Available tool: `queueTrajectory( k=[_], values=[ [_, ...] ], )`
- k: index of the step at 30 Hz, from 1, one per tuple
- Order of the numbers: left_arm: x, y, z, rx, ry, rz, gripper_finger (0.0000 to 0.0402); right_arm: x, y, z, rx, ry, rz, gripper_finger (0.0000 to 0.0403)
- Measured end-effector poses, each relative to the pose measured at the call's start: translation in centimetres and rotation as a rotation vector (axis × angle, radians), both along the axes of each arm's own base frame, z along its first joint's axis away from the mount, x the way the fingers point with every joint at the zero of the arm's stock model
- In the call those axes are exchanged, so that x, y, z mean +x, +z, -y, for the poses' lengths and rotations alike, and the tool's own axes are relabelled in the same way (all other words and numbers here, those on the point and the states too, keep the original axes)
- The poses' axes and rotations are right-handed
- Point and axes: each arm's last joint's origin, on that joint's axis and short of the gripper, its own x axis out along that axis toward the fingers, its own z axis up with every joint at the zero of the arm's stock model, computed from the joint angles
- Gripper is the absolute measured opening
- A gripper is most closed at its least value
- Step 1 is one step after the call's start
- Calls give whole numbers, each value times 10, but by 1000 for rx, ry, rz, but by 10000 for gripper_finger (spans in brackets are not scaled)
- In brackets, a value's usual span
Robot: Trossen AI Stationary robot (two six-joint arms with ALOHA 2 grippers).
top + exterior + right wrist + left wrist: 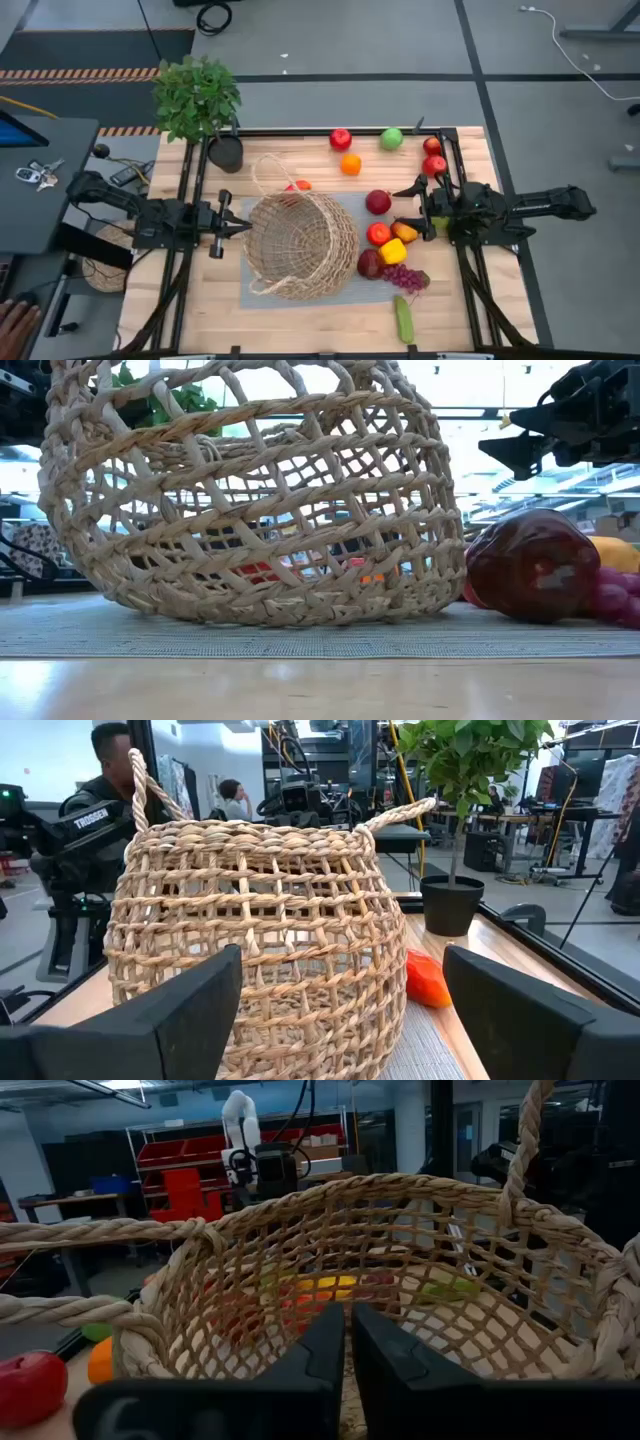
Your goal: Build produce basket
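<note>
The tan wicker basket (300, 245) stands on a grey mat (250, 295) at the table's middle, its looped handle (268, 172) toward the far side. My left gripper (243, 228) is shut at the basket's left rim; the left wrist view (348, 1342) looks past it into the basket. My right gripper (412, 203) is open and empty, held above the table (520, 445) to the basket's right, facing the basket (250, 950). Produce lies right of the basket: red apples (378, 202), a yellow piece (393, 250), grapes (405, 278), a cucumber (403, 318). My left gripper comes level from the table's left side, its shut fingertips (330, 1330) at the basket's near wall just over the rim (120, 1325). The fingers hide that spot, so I cannot tell whether they touch or hold the weave.
More fruit lies at the far side: a red apple (340, 138), a green apple (391, 138), an orange (350, 164). A potted plant (197, 95) stands at the far left corner. A person's hand (15, 322) shows off the table's left. Bare wood lies near the front edge.
</note>
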Motion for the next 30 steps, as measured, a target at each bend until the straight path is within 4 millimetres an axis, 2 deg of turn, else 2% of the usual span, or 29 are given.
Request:
queueTrajectory(
  k=[30],
  values=[
    [0, 0, 0, 0, 0, 0, 28, 0, 0, 0, 0, 0, 0, 348]
  ],
)
